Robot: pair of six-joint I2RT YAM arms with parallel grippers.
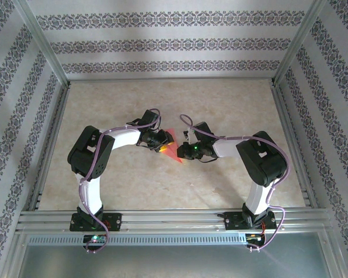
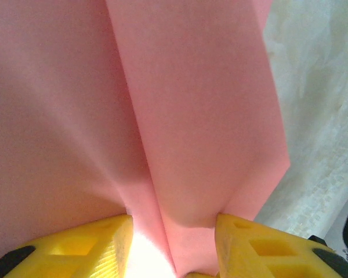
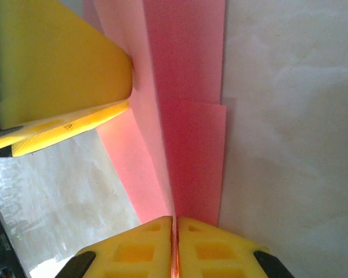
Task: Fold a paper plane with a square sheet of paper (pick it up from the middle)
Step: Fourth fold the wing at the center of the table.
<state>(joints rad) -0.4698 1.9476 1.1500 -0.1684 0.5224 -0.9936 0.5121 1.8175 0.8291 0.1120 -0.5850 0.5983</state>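
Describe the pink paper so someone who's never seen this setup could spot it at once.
On the beige marbled table, look at the middle. There, between the yellow-fingered left gripper and right gripper, is a folded sheet of thin pink-red paper, a pointed wedge. Nothing else there is pink-red.

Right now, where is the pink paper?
In the top view the folded pink paper is at mid-table, between the left end effector and the right end effector, which pinches its edge.
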